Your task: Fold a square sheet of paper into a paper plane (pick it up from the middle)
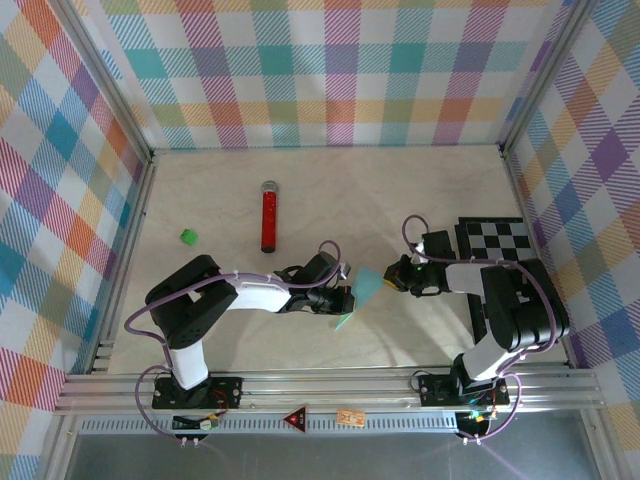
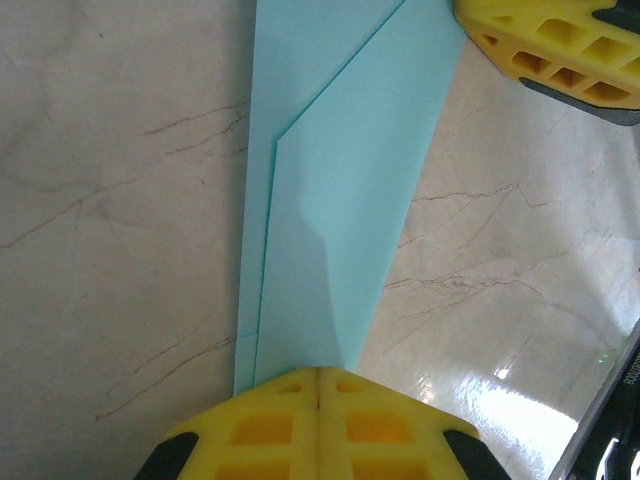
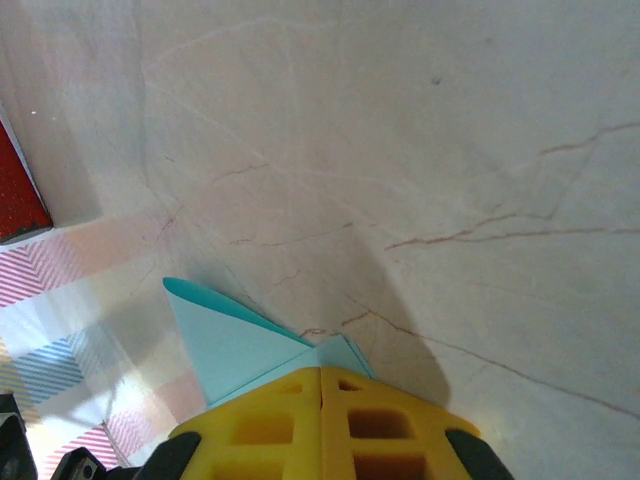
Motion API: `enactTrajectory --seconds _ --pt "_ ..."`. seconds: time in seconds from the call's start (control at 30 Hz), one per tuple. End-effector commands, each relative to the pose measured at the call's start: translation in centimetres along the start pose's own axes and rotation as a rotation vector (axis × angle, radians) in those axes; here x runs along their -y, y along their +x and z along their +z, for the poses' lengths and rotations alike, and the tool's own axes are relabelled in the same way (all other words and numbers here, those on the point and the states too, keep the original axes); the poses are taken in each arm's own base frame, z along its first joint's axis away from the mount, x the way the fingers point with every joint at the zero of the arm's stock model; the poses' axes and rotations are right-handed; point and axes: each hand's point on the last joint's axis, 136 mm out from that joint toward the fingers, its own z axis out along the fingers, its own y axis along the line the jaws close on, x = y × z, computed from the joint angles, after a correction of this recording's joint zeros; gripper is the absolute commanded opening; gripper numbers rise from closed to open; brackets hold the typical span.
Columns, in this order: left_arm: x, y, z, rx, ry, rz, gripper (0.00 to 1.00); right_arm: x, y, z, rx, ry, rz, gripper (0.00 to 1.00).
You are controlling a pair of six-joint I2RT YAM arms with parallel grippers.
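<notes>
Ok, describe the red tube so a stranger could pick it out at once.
Start at the pale marble-look table and look at its left half. The red tube sits there, right of a small green piece. It alone is long and glittery red, with a grey cap at one end.

The place is a robotics lab test cell. A marble-patterned desk is boxed in on its left, far and right sides by upright panels printed in pastel plaid. An aluminium rail frame runs along the desk's near edge, and a left arm and a right arm are bolted to it, with purple cables looping beside them. A black-and-white checkered board lies at the desk's right side.
</notes>
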Motion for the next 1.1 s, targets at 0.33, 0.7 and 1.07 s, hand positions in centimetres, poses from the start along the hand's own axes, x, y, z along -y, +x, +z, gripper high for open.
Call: enactTrajectory --seconds 0.33,0.7,1.07 --pt "-5.4 4.3 0.6 -0.150 -0.186 -0.056 0.00 -4.6 1.3 -0.7 -0.023 -0.123 -0.098 0.05" --pt "-0.4 0.7 -1.0 -0.094 -0.100 0.012 0.00 1.2 2.6 1.5 -0.079 0.098 -0.019 0.00" --pt "3.3 -1.3 1.4 -0.175 0.005 0.108 0.02 1.6 2.7 1.3 -0.093 0.125 -0.025 0.00"
